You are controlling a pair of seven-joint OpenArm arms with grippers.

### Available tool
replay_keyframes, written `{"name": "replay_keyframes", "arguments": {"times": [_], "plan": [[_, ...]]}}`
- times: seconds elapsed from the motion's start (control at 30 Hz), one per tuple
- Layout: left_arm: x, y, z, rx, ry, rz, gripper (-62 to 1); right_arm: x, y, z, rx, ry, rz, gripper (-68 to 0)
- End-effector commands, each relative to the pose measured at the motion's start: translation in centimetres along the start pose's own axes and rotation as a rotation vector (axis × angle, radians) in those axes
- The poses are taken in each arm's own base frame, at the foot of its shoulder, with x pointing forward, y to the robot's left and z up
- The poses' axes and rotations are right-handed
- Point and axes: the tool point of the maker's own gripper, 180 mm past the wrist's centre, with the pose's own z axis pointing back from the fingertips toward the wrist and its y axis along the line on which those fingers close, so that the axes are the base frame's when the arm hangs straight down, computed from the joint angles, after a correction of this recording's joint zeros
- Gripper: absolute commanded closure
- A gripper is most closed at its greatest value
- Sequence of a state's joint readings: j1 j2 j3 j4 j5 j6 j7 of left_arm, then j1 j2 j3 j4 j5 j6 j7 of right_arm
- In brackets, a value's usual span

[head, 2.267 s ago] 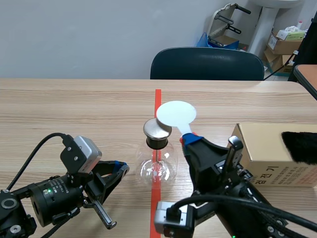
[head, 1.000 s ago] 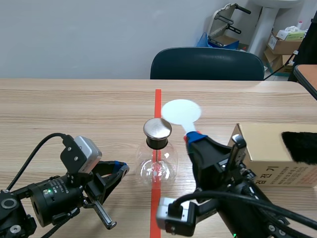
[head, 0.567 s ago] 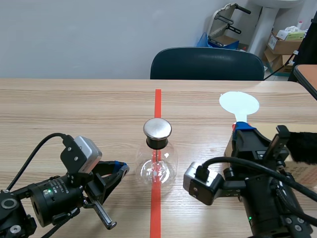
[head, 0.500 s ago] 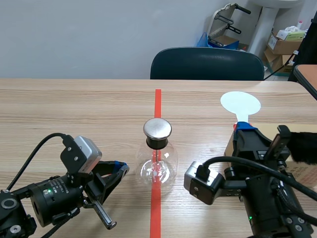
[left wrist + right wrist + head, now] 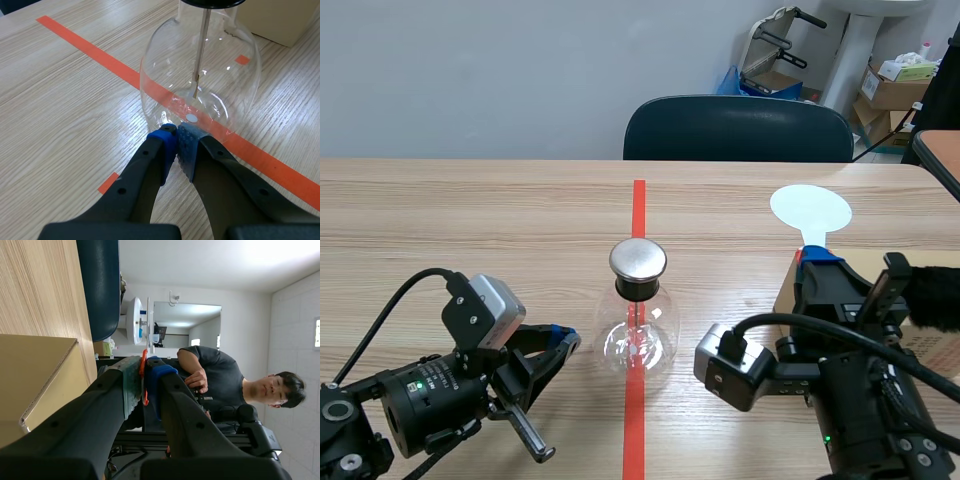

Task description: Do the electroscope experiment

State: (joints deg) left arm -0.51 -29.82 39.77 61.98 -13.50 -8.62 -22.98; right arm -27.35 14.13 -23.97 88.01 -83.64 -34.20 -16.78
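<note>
Standing on the orange-red tape line [image 5: 638, 200], mid-worktop [image 5: 470, 220] toward the near edge: round clear glass electroscope flask [image 5: 638, 335] with black stopper and metal cap. Probably fragile and slick; better steadied at the neck than squeezed at the bulb. Left gripper [image 5: 177, 137] closed on nothing, tips just beside the bulb. Right gripper [image 5: 817, 265] clamped on the handle of a thin white round paddle [image 5: 810, 208], raised near the right edge. Likely light, bendy; grip low on the handle.
</note>
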Motion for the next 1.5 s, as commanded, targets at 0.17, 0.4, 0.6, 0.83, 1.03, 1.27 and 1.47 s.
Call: {"name": "replay_keyframes", "arguments": {"times": [0.17,0.4,0.6,0.83,1.03,1.27,1.47], "plan": [[1.0,0.0,-0.3,0.001,-0.038,0.005,-4.1,-0.4,-0.4,-0.3,-0.019,0.001,0.011,-2.0],[1.0,0.0,-0.3,0.001,-0.038,0.005,-4.1,-0.4,-0.4,-0.3,-0.019,0.001,0.011,-2.0],[1.0,0.0,-0.3,0.001,-0.038,0.005,-4.1,-0.4,-0.4,-0.3,-0.019,0.001,0.011,-2.0],[1.0,0.0,-0.3,0.001,-0.038,0.005,-4.1,-0.4,-0.4,-0.3,-0.019,0.001,0.011,-2.0],[1.0,0.0,-0.3,0.001,-0.038,0.005,-4.1,-0.4,-0.4,-0.3,-0.019,0.001,0.011,-2.0],[1.0,0.0,-0.3,0.001,-0.038,0.005,-4.1,0.0,-0.4,-0.3,-0.019,-0.021,0.011,-2.0],[1.0,0.0,-0.3,0.001,-0.038,0.005,-4.1,2.3,-0.4,-0.1,-0.018,-0.153,0.012,-2.0]]}}
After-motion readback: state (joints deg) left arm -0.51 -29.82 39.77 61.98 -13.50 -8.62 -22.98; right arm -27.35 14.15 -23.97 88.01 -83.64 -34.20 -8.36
